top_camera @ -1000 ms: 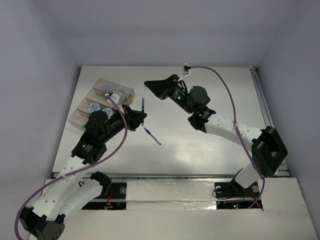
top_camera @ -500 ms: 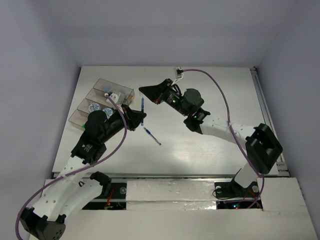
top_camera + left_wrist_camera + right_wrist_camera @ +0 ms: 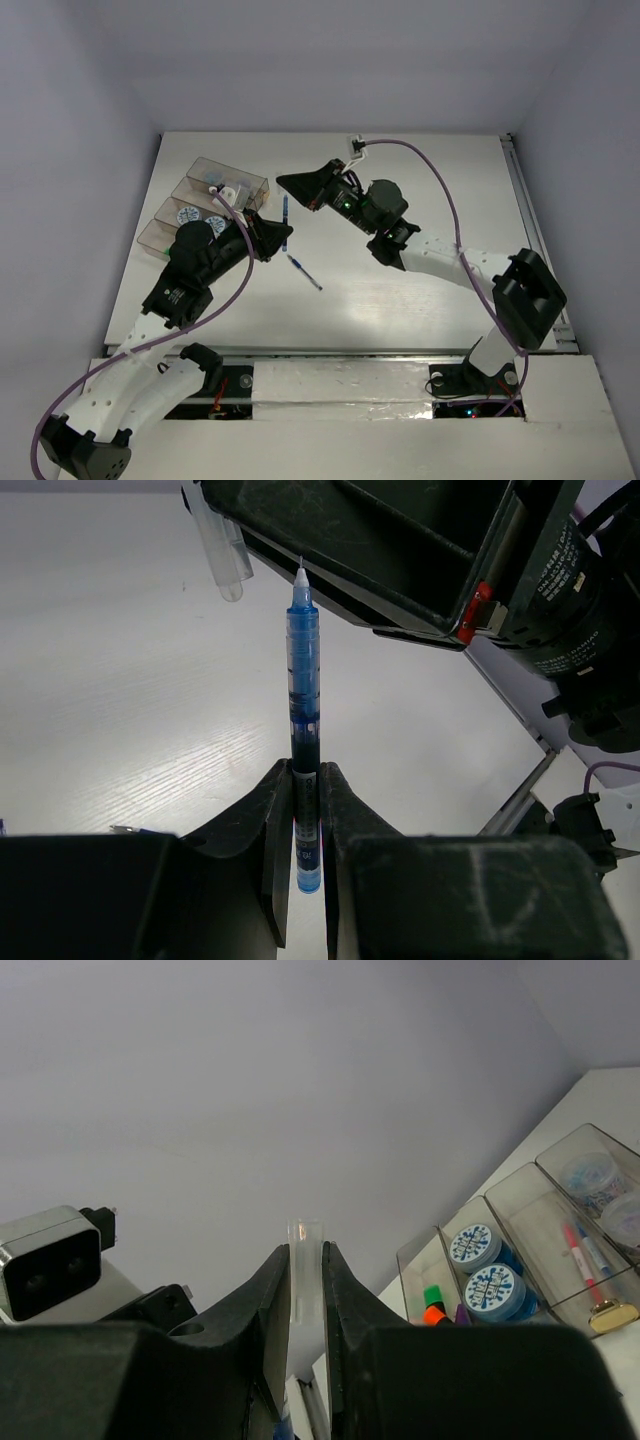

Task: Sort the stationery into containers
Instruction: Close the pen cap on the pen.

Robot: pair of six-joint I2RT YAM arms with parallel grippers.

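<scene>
My left gripper [image 3: 306, 772] is shut on the barrel of a slim blue pen [image 3: 303, 670]. Its bare tip points up at my right gripper. In the top view the left gripper [image 3: 280, 235] holds this pen [image 3: 286, 212] beside the containers [image 3: 160, 232]. My right gripper [image 3: 306, 1252] is shut on a clear pen cap [image 3: 306, 1232]. In the top view the right gripper [image 3: 284, 181] is just beyond the pen's tip. The cap also shows in the left wrist view [image 3: 224, 558], left of the tip and apart from it. A second blue pen [image 3: 304, 272] lies on the table.
The four joined compartments [image 3: 520, 1182] hold blue-and-white rolls [image 3: 478, 1245], green and orange capped markers [image 3: 433, 1305], and pink and blue pens [image 3: 583, 1248]. The table's right rail [image 3: 524, 205] runs along the far right. Cables arch over both arms.
My right gripper has moved a little left with the clear cap, closer to the tip of the held pen. The left arm has not moved.
</scene>
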